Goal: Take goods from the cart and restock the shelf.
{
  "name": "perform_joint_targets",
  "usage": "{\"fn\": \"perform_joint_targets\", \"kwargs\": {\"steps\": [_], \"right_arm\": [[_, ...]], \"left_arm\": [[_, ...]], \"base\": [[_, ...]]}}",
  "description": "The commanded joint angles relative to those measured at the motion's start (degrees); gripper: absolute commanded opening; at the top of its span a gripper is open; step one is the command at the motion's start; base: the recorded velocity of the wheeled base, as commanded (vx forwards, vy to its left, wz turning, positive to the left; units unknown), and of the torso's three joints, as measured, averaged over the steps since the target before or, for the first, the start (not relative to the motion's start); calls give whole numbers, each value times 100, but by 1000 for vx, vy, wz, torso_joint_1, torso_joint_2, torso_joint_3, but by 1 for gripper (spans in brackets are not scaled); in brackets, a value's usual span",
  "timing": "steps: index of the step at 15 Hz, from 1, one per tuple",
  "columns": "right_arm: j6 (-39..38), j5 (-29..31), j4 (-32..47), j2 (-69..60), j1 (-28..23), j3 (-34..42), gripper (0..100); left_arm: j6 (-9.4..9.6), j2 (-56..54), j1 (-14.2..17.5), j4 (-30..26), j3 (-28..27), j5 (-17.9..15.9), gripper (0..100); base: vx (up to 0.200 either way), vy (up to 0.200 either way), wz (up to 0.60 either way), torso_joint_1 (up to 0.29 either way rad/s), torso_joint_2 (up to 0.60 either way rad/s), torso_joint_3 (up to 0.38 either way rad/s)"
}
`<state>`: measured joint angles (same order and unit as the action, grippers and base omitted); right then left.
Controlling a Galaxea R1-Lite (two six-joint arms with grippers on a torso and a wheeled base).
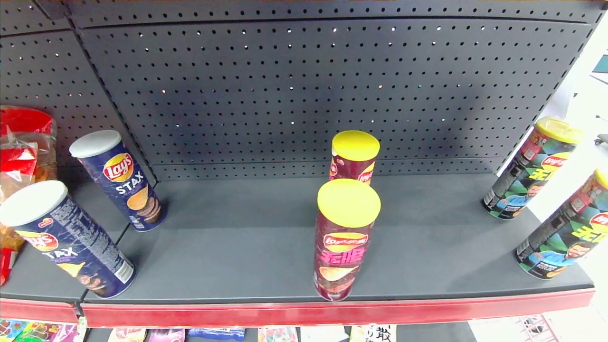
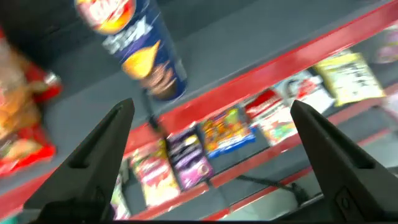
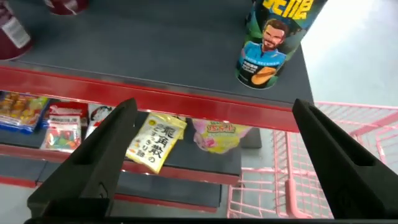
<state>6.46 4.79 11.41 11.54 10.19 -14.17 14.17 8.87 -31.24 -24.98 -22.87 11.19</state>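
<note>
On the grey shelf (image 1: 247,247) stand chip cans: two dark blue ones with white lids (image 1: 118,180) (image 1: 66,247) at the left, two maroon ones with yellow lids (image 1: 354,156) (image 1: 344,240) in the middle, two green-black ones (image 1: 532,168) (image 1: 567,228) at the right. My left gripper (image 2: 211,155) is open and empty, held in front of the shelf's red edge (image 2: 249,81) below a blue can (image 2: 140,46). My right gripper (image 3: 211,158) is open and empty, in front of the shelf's right end near a green-black can (image 3: 270,40), with the pink cart (image 3: 311,180) beneath.
A perforated dark back panel (image 1: 294,90) rises behind the shelf. Red snack bags (image 1: 19,152) sit at the far left. A lower shelf holds several small snack packets (image 2: 205,140) (image 3: 155,143). Open shelf floor lies between the can groups.
</note>
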Motion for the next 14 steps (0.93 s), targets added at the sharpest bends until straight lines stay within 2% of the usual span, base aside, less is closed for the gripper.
{"fn": "perform_joint_targets", "kwargs": {"steps": [1, 2, 3, 4, 5, 6, 8, 10, 12, 14], "right_arm": [[-646, -479, -174, -592, 53, 221, 100], [-989, -611, -385, -592, 53, 292, 100], [-954, -611, -464, -592, 53, 450, 100], [-919, -611, -499, -592, 53, 546, 100], [-831, -620, -649, -592, 53, 766, 100], [-725, -585, -763, -592, 53, 1197, 100], [-637, -549, -1141, -583, 53, 1417, 100], [-716, -549, -1141, -583, 44, 1417, 100], [-699, -549, -1141, -583, 53, 1417, 100], [-690, -549, -1141, -592, 53, 1417, 100]], "left_arm": [[-54, 914, -128, 432, 19, -521, 100], [-125, 1301, -128, 670, 55, -785, 100], [-265, 1688, -128, 942, 116, -1022, 100], [-327, 1872, -128, 1136, 151, -1128, 100], [-379, 2382, -128, 1628, 178, -1304, 100], [-379, 2786, -119, 1874, 90, -1321, 100], [-388, 3252, -119, 1918, -95, -1321, 100], [-388, 3498, -128, 1927, -148, -1348, 100], [-388, 3586, -119, 1927, -139, -1611, 100], [-388, 3639, -119, 1927, -121, -1664, 100]], "base": [[0, 0, 0, 0, 0, 0], [0, 0, 0, 0, 0, 0], [0, 0, 0, 0, 0, 0], [0, 0, 0, 0, 0, 0], [0, 0, 0, 0, 0, 0], [0, 0, 0, 0, 0, 0], [0, 0, 0, 0, 0, 0], [0, 0, 0, 0, 0, 0], [0, 0, 0, 0, 0, 0], [0, 0, 0, 0, 0, 0]]}}
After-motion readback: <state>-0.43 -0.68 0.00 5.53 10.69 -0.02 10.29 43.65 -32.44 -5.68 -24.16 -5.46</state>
